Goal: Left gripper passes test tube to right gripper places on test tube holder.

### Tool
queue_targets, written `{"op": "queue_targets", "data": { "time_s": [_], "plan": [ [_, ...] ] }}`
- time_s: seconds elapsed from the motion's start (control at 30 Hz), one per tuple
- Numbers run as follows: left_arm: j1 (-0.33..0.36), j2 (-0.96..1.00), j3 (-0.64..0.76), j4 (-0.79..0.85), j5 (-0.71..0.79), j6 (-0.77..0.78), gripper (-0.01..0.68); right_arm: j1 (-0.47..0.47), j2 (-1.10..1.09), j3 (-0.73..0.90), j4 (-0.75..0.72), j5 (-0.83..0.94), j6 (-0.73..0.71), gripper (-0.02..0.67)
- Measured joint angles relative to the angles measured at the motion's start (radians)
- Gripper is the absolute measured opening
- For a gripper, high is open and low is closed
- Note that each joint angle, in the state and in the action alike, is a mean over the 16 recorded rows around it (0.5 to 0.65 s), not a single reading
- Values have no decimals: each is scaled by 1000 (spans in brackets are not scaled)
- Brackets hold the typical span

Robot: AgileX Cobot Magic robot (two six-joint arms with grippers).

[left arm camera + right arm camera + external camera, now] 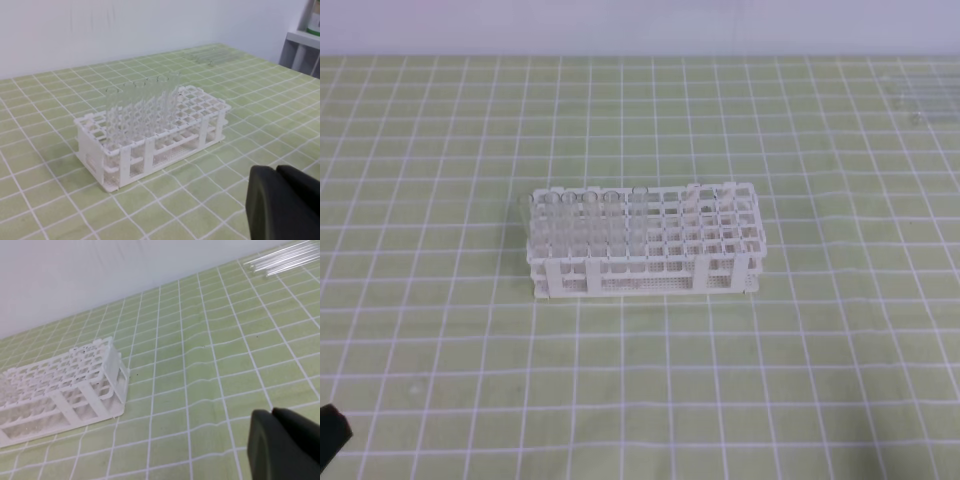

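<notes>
both closed and empty: left gripper (pixel 278 172) faces the test tube holder (pixel 200 112); both grippers' views show loose tubes (pixel 282 257) far ahead.

left gripper (pixel 272 200) and right gripper (pixel 272 437) are cut off at 5 o'clock in their wrist views; test tube holder (pixel 60 385) runs off at 9 o'clock; loose tubes (pixel 925 97) blur together.

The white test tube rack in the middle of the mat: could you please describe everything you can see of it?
The white plastic lattice test tube rack is a long rectangular frame with tiers of small square holes, flat upright legs and mesh-like sides. It stands upright on the green gridded mat, its long side towards the high camera. Several clear glass tubes stand upright in the holes at its left end in the high view; the remaining holes look empty. No claw touches it.
</notes>
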Motion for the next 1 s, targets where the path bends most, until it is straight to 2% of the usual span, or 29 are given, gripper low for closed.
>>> {"op": "queue_targets", "data": {
  "time_s": [0.3, 0.5, 0.67, 1.0],
  "plan": [
    [6, -3, 5, 52, -5, -23, -3, 0, 0, 0, 1, 0, 3, -17],
    [71, -9, 8, 55, -42, -37, -3, 0, 0, 0, 2, 0, 4, -18],
    [207, -15, 29, -34, -158, 23, -3, 0, 0, 0, 2, 0, 4, -18],
    [603, -18, 140, -307, -440, 238, -3, 0, 0, 0, 2, 0, 4, -18]
  ]
}}
